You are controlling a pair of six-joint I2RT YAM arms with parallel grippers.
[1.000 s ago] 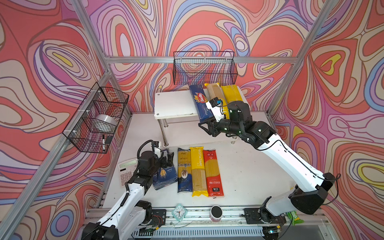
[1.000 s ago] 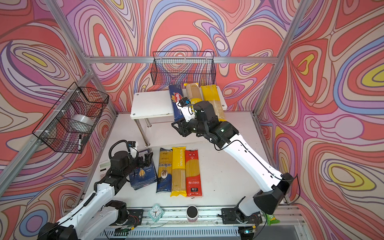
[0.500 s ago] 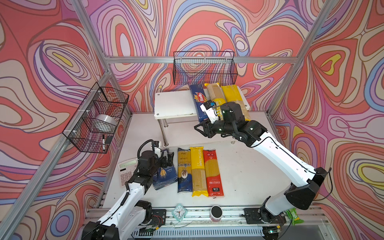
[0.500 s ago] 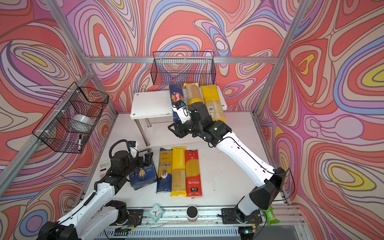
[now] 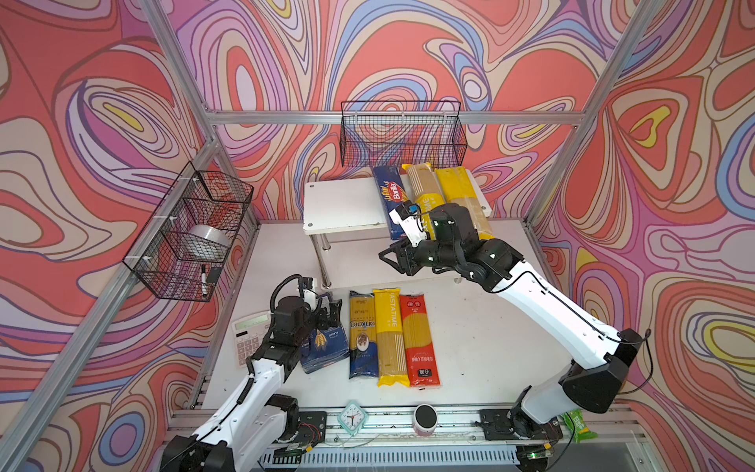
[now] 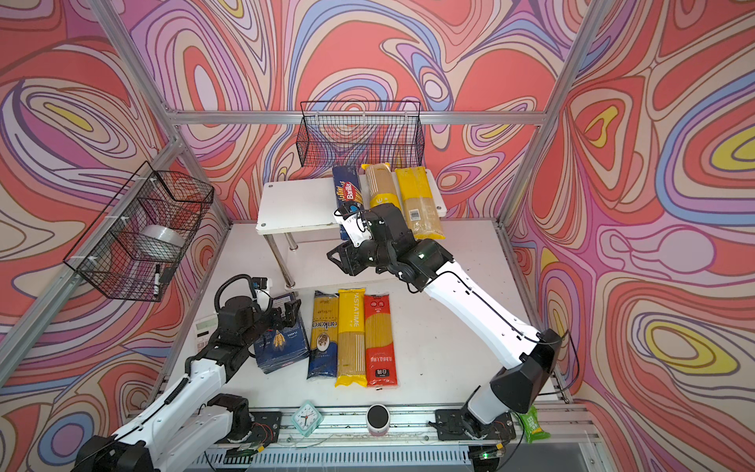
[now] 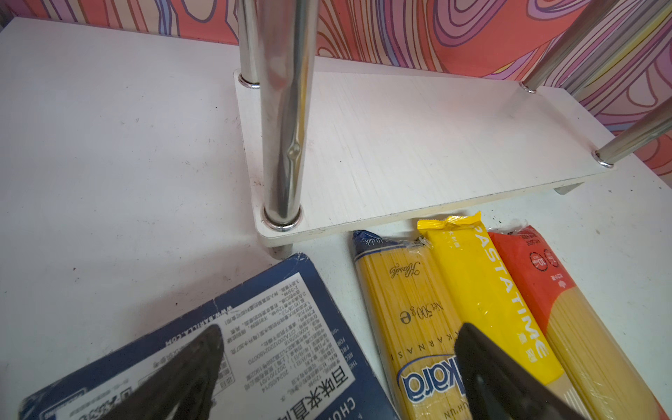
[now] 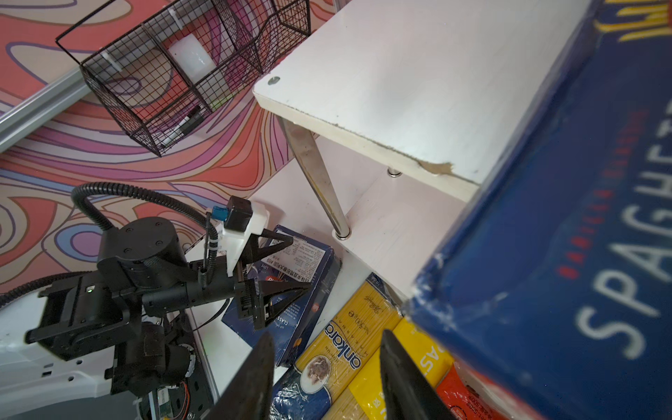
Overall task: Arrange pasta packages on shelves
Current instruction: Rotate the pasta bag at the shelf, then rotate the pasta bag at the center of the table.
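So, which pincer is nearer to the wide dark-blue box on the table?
Left. The left pincer is just above the box; the right pincer is farther off, beside the rack.

On my white table (image 5: 470,347) lie a wide blue box (image 5: 327,351), a dark-blue bag (image 5: 361,327), a PASTATIME bag (image 5: 390,339), a red bag (image 5: 418,343) and a calculator (image 5: 247,339). The rack (image 5: 320,261) stands on it too. Its top shelf (image 5: 343,204) holds a Barilla box (image 5: 390,188), a pale bag (image 5: 421,184) and a barcode bag (image 5: 457,188).
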